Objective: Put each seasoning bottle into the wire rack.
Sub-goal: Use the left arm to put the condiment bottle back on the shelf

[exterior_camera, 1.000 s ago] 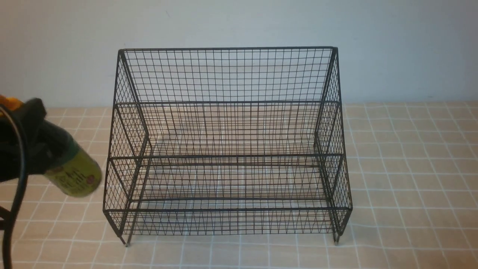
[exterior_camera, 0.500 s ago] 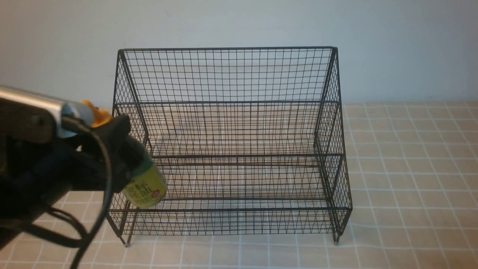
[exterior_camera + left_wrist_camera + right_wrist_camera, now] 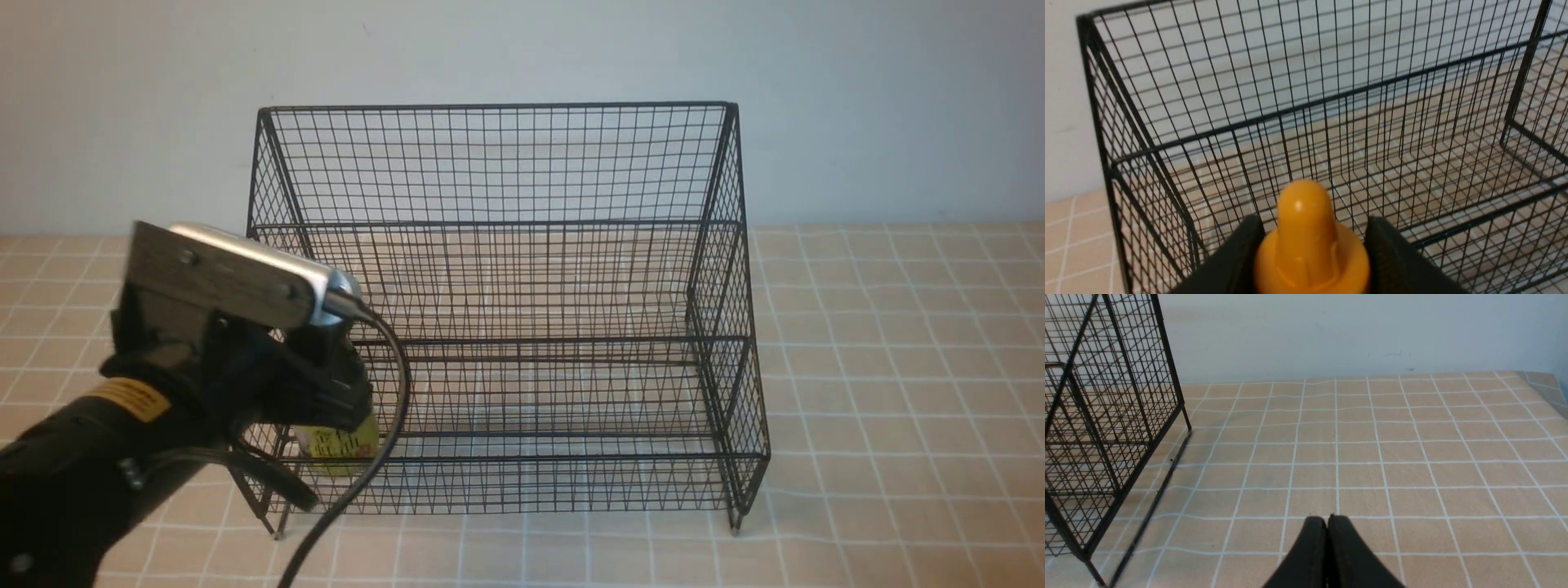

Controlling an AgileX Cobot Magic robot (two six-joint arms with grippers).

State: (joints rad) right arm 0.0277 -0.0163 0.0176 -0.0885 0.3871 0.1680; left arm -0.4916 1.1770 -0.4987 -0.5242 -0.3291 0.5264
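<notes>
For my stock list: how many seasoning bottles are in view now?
1. The seasoning bottle is gripped by the left gripper, at the left end of the lowest tier of the wire rack. The arm may hide others behind it.

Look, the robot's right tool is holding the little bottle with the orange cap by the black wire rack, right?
Not quite: the left tool holds the small bottle with the orange pointed cap by the black wire-mesh rack, as the left wrist view shows. The right tool is shut and empty.
</notes>
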